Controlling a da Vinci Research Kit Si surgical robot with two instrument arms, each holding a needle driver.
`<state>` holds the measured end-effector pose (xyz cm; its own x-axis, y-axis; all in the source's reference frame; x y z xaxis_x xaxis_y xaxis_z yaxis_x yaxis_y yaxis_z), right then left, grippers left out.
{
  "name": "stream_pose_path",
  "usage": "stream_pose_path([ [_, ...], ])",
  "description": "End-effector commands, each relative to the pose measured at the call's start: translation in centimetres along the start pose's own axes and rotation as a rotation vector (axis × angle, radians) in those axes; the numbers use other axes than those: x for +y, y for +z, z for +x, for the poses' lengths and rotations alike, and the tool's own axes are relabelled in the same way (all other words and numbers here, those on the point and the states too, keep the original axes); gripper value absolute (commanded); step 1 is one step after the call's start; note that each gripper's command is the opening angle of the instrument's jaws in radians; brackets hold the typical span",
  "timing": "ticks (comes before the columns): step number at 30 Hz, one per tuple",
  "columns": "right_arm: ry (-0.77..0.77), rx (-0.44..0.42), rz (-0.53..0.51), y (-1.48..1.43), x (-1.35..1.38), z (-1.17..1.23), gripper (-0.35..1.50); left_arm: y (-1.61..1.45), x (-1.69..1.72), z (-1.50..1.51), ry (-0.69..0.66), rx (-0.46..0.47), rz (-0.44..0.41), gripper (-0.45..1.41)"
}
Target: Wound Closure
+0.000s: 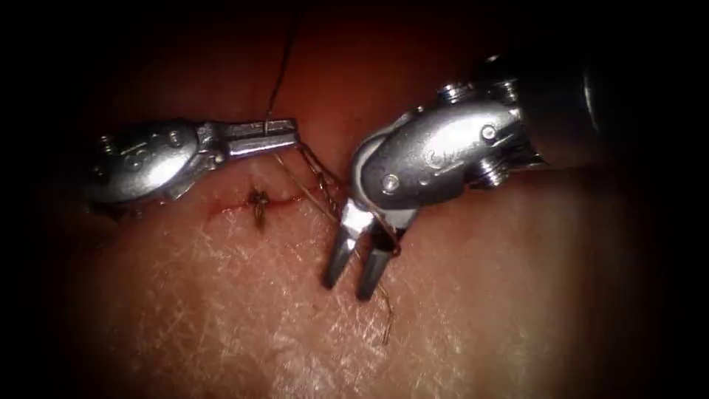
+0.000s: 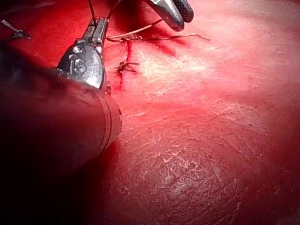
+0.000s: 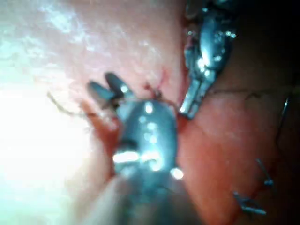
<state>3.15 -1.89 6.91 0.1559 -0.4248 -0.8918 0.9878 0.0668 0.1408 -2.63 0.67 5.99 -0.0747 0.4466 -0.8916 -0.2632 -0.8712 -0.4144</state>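
The cut (image 1: 284, 201) runs across the tissue (image 1: 221, 310), with a tied knot (image 1: 258, 203) on it. My left tool (image 1: 294, 137), over the cut's left part, is shut on the dark thread (image 1: 279, 70), which rises out of the picture. Pale thread strands (image 1: 317, 185) run from its tip down to the right. My right tool (image 1: 353, 272) points down just right of the knot, jaws open and holding nothing. A thread tail (image 1: 387, 318) lies on the tissue below them. The left wrist view shows the left tool (image 2: 96, 29), the knot (image 2: 125, 68) and the right tool's tip (image 2: 177, 11).
Red fluid (image 1: 221, 210) stains the cut's left end. In the right wrist view the right tool (image 3: 107, 88) is over the tissue, the left tool (image 3: 194, 101) is beside it, and short cut thread ends (image 3: 248, 204) lie apart from them.
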Motion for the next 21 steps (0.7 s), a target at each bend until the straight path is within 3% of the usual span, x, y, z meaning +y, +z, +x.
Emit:
stream_pose_path([
  [1, 0.001, -0.011, 0.018, 0.09, 0.02, -0.03, 0.14, 0.06, 0.03, -0.05, -0.001, 0.001, -0.004, -0.45],
  [13, 0.007, -0.104, 0.086, 0.40, -0.22, -0.22, 0.26, -0.04, 0.36, 0.07, -0.008, 0.004, -0.023, -0.45],
  [21, 0.034, -0.178, 0.116, 0.55, -0.20, -0.33, 0.41, -0.06, 0.37, 0.10, -0.010, 0.005, -0.026, -0.45],
])
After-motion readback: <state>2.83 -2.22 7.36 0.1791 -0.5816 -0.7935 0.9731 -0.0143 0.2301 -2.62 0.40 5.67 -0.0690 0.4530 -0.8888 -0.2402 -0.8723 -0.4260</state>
